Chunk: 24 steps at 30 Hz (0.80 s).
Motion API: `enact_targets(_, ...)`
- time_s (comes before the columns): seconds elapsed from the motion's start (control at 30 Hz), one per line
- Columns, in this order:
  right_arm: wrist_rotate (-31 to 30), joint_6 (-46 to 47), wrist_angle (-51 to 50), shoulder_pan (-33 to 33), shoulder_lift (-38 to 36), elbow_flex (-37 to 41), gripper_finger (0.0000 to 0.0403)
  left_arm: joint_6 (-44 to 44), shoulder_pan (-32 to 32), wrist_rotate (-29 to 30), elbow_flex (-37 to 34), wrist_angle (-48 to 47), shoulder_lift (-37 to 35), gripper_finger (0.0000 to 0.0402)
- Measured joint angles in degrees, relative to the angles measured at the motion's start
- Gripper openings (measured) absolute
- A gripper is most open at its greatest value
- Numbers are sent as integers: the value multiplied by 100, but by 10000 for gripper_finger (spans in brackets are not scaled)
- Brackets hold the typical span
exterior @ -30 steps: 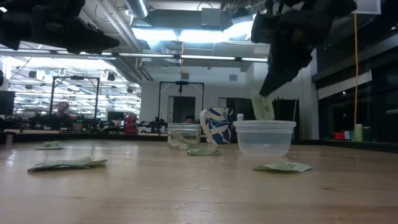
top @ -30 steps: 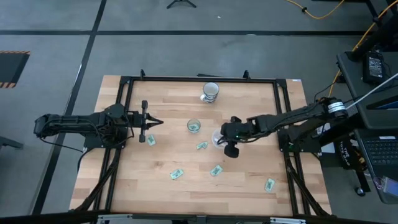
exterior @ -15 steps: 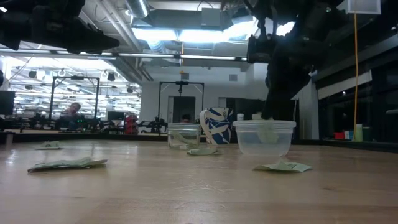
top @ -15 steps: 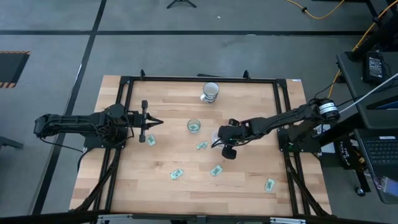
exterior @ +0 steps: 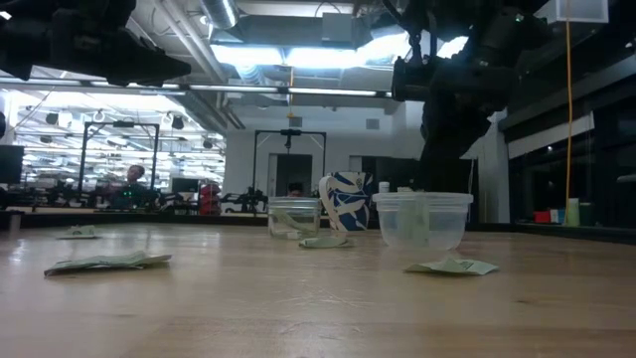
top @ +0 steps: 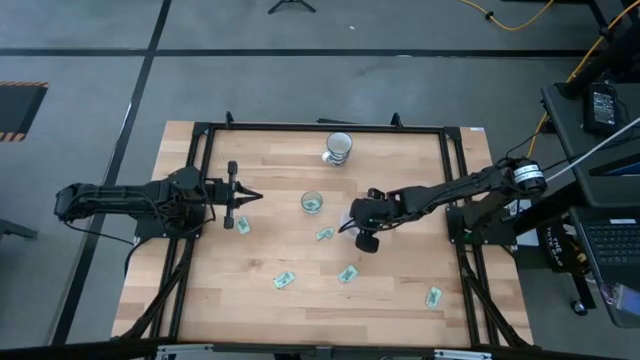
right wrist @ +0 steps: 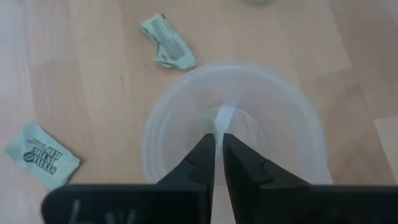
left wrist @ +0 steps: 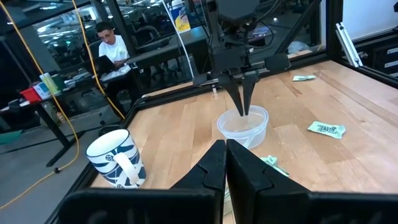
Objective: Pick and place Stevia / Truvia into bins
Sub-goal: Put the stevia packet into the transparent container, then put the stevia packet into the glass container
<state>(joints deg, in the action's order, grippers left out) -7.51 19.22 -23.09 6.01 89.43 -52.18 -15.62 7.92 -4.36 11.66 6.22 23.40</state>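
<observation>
right gripper (right wrist: 217,140): it points straight down into the white plastic cup (right wrist: 161,124); its two dark fingers (right wrist: 202,155) are pinched nearly together on a thin packet (right wrist: 225,117); the packet stands on its edge, with its long side going down toward the cup's bottom; I think letting go is the next step, and the packet should drop straight in, because the cup is right under the tips
left gripper (left wrist: 225,163): it waits over the left side of the table, well apart from the cups; its fingers are pressed shut with nothing between them
nearer arm: the right arm is nearer to both cups; one loose packet (top: 242,227) lies just beside the left gripper's tips
glass cup (top: 312,203): it sits near the middle of the table, just left of the white plastic cup; something green shows inside it
loose packets: one (top: 324,235) lies near the cups; two more (top: 284,280) (top: 347,273) lie toward the front; one (top: 433,296) lies near the front right corner
mug (left wrist: 118,157): white with dark blue bands; it stands at the far edge of the table
writing: one flat packet (right wrist: 42,155) has dark print on it; the big word looks like "STEVIA"; the rest is too small to read
</observation>
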Motion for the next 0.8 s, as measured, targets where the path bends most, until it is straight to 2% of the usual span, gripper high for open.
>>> enact_targets(0.5,2,-62,-229,-23,-188,0,46,0,0,2,0,0,0,8)
enact_targets(0.8,2,-1250,2,-23,-1041,0,46,-2,0,31,0,0,2,8)
